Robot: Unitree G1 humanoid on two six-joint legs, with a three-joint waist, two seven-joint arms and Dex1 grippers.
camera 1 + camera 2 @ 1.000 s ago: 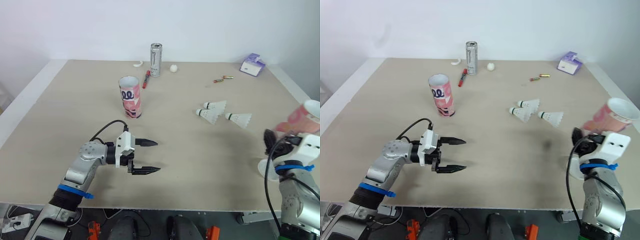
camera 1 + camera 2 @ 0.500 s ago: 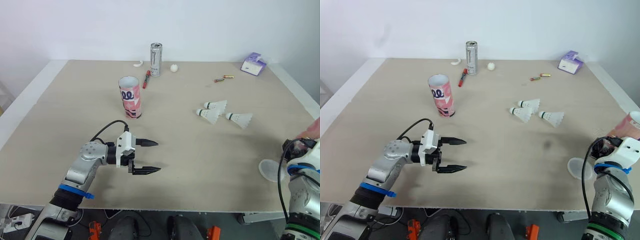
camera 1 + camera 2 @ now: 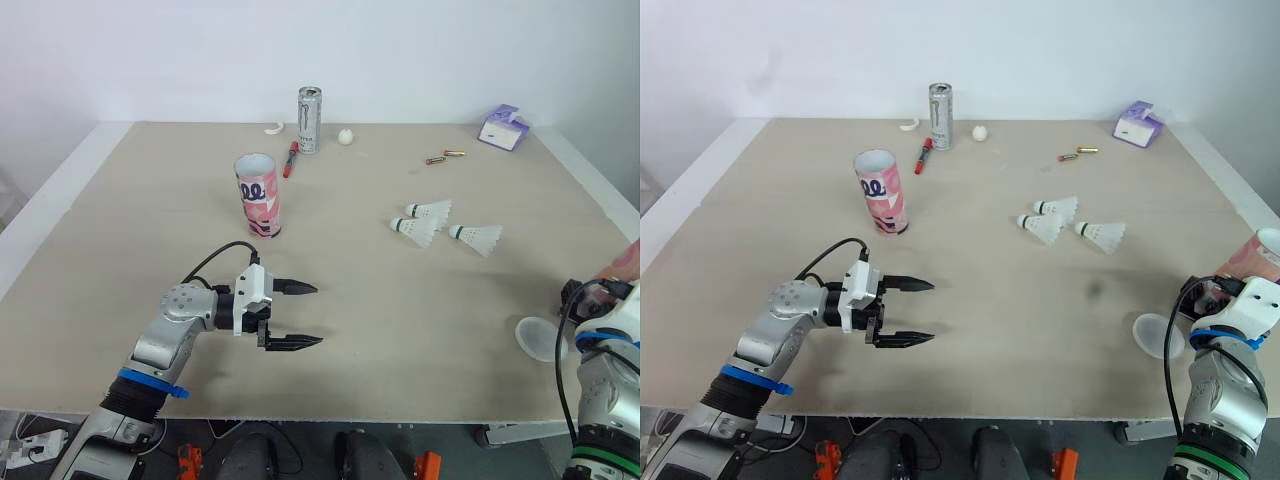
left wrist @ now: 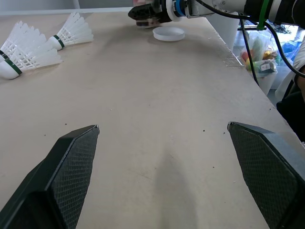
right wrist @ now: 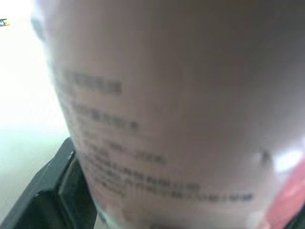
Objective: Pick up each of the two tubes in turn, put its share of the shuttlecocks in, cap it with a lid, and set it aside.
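Nearest you, the left fingers [image 3: 292,287] hover wide open over the bare beige worktop [image 3: 400,330], holding nothing. At the right edge, the right fingers [image 5: 47,195] are opening around a pink printed cardboard tube [image 3: 1253,257], which leans w/ its mouth up & outward. Can't tell if its base touches anything. Just beside those fingers, a translucent white round lid [image 3: 541,338] lies flat on the worktop.

Mid-worktop, three white shuttlecocks w/ green-banded bases [image 3: 421,229] lie on their sides, close together & well apart from the right-hand tube. Further left, a second pink-and-white tube [image 3: 259,195] stands upright, mouth open, no cap. At the far edge: silver drinks can [image 3: 310,120], red marker [image 3: 292,158]. Not yours.

Handling, my guess: the tube is light, thin-walled & prob. smooth. Grip it mid-body, not at the rim, or it may go oval & the lid won't seat. The shuttlecocks weigh next to nothing & their skirts crush easily, so take each by its rounded base end.
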